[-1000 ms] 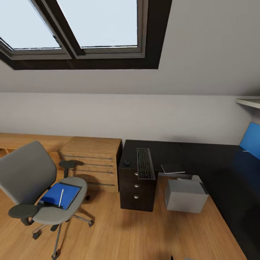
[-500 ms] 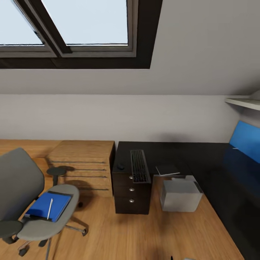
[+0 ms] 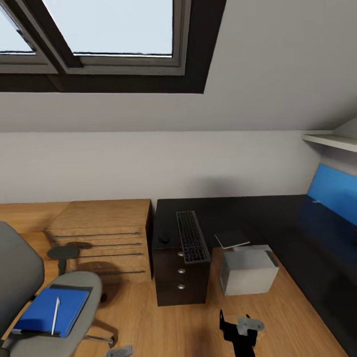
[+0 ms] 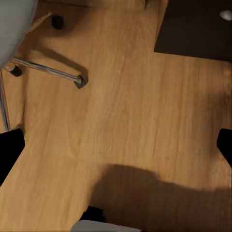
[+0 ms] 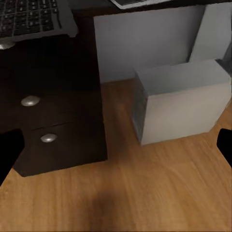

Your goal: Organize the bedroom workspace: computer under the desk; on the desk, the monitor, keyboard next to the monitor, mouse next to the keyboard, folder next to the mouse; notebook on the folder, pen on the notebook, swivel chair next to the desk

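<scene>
The black desk (image 3: 258,210) carries the keyboard (image 3: 191,242), with the small black mouse (image 3: 163,239) beside it. The grey notebook (image 3: 232,239) lies at the desk's front edge. Below it the grey-white computer (image 3: 248,270) stands on the floor, partly under the desktop. At the near left is the grey swivel chair (image 3: 17,277); its seat holds the blue folder (image 3: 44,312) with a thin pale pen (image 3: 55,315) on top. My right gripper (image 3: 240,328) (image 5: 116,150) is open, facing the computer (image 5: 181,99) and keyboard (image 5: 31,17). My left gripper (image 3: 119,351) (image 4: 116,150) hangs open over the floor. The monitor is out of view.
Low wooden cabinets (image 3: 101,233) stand left of the desk's black drawers (image 3: 181,277). A caster on the chair base (image 4: 79,82) lies close to my left gripper. The blue back panel (image 3: 333,193) and a white shelf (image 3: 332,141) are at the right. Plank floor (image 3: 148,322) lies ahead.
The camera has moved, so the whole scene has slid left and the chair sits nearer the picture's edge. Both grippers have come into the bottom of the head view. The objects have not moved.
</scene>
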